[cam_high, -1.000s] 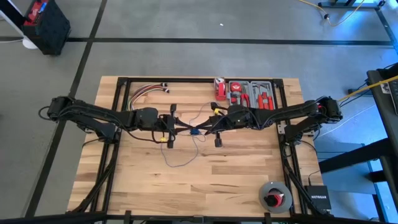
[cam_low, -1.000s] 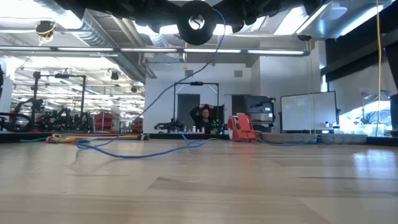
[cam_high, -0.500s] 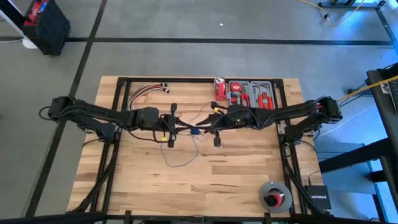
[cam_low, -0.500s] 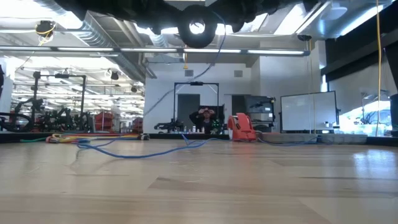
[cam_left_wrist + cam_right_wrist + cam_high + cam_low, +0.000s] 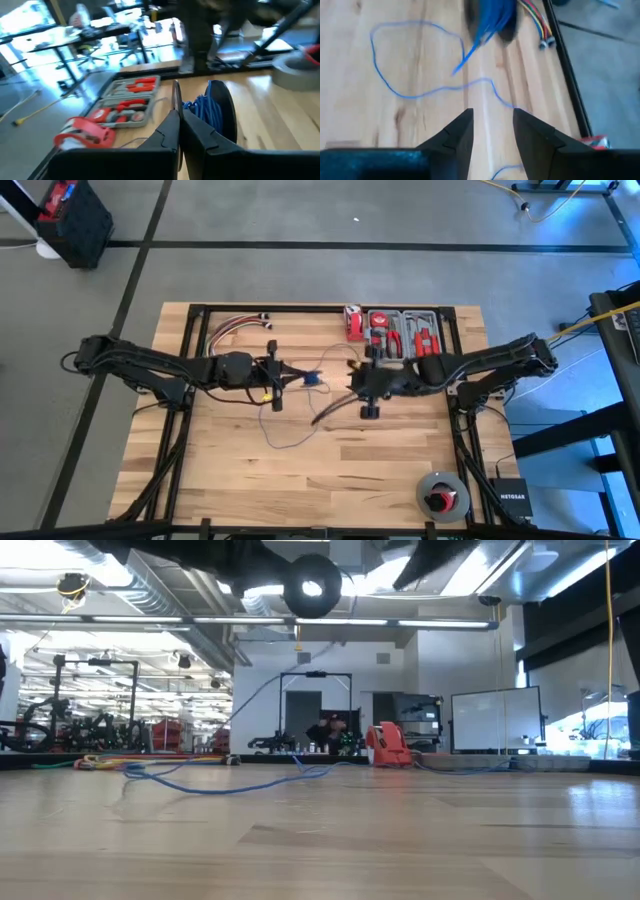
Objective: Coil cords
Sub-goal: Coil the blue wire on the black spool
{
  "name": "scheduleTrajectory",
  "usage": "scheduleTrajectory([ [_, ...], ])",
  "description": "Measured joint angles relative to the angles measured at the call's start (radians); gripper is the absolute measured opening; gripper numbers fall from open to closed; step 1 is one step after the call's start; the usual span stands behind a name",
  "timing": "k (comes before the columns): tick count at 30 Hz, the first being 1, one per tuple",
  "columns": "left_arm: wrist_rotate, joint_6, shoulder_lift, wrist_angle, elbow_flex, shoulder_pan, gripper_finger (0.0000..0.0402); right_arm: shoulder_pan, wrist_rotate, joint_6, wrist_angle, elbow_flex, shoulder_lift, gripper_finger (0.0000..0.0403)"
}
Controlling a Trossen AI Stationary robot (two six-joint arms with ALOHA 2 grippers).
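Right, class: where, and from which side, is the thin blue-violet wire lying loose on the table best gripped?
Grip the thin blue-violet wire along its slack loop, from straight above: it lies flat on the wooden table, and the open right pincer can straddle it.

An industrial robotics lab or workshop is indicated. A wooden bench is set on a bare concrete floor marked with dark lines. Exposed ceiling ducts and strip lights are seen across an open hall — metal racks, a whiteboard, and a seated person beyond. A grey tool tray and a tape roll are kept on the bench.
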Motion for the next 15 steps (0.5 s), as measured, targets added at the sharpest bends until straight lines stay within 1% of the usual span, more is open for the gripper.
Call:
scheduleTrajectory([
  [1, -0.022, -0.016, -0.003, 0.009, 0.0, 0.0, 0.0002, 0.01, 0.031, 0.013, 0.034, -0.038, 0.0, 0.0142],
  [3, -0.064, -0.039, -0.008, 0.01, 0.0, 0.0, 0.0002, 0.022, 0.098, 0.03, 0.169, -0.141, 0.001, 0.0142],
  [5, -0.105, -0.048, -0.008, 0.01, 0.0, 0.0, 0.0001, 0.03, 0.152, 0.017, 0.384, -0.273, 0.003, 0.0142],
  [7, -0.122, -0.048, -0.008, 0.008, 0.0, 0.0, 0.0002, 0.027, 0.168, -0.043, 0.648, -0.408, 0.009, 0.0142],
  [8, -0.124, -0.045, -0.008, 0.009, 0.0, 0.0, 0.0002, 0.027, 0.164, -0.084, 0.788, -0.473, 0.02, 0.0142],
  [10, -0.124, -0.037, -0.008, 0.007, 0.0, -0.003, 0.0002, 0.028, 0.137, -0.159, 1.003, -0.577, 0.046, 0.0142],
  [12, -0.124, -0.022, -0.008, 0.008, 0.0, -0.004, 0.0001, 0.028, 0.079, -0.207, 1.189, -0.627, 0.076, 0.0142],
  [13, -0.123, -0.016, -0.008, 0.008, 0.0, -0.004, 0.0002, 0.028, 0.057, -0.222, 1.256, -0.637, 0.089, 0.0142],
  [15, -0.123, -0.014, -0.008, 0.014, 0.0, -0.004, 0.0002, 0.028, 0.032, -0.246, 1.309, -0.636, 0.122, 0.0142],
])
